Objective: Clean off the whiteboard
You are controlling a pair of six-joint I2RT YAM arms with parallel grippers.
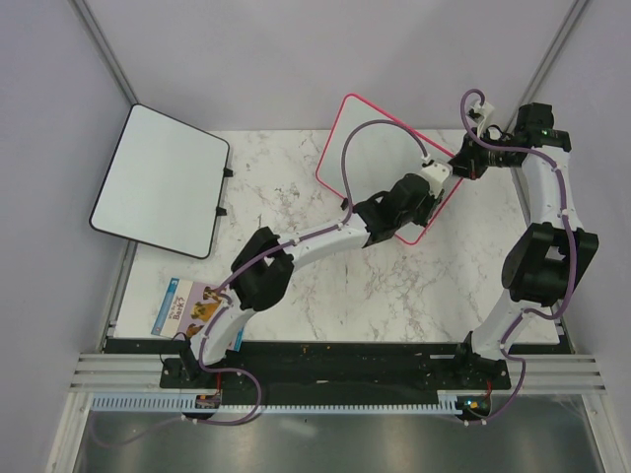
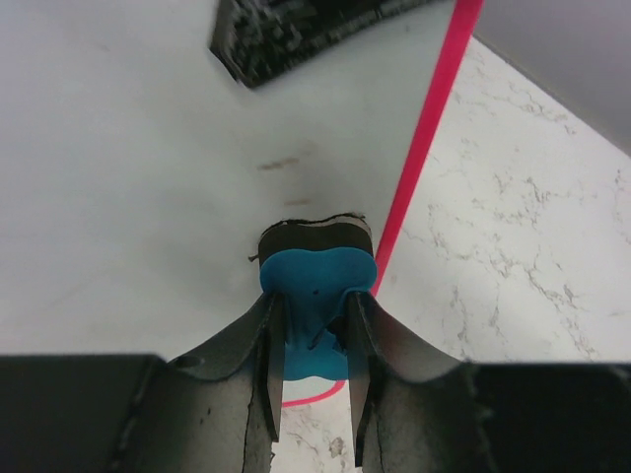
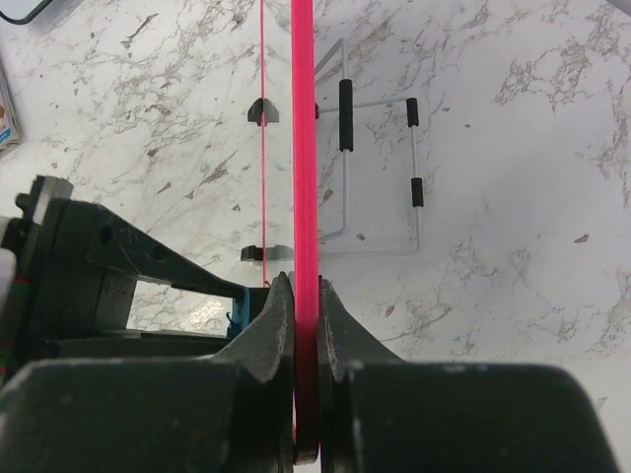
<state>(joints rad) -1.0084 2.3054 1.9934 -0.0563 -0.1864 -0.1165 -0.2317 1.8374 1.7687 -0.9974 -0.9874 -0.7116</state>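
Readable text: none. A blue-and-white printed card (image 1: 187,307) lies at the near-left corner of the table (image 1: 325,296); its lettering is too small to make out.

The whiteboard (image 1: 380,148) sits at the far centre-right of the table. A black-framed board (image 1: 163,182) lies at the far-left edge.

The right gripper (image 3: 307,305) is clamped edge-on over the pink frame on the whiteboard's right side. The left gripper (image 2: 314,325) is closed on a blue eraser (image 2: 315,281), whose dark felt pad presses against the white surface.

Left wrist view only: faint brownish marks (image 2: 281,163) on the surface just beyond the pad.

Right wrist view only: a wire stand (image 3: 380,168) with black sleeves, on the marble beside the whiteboard's edge.
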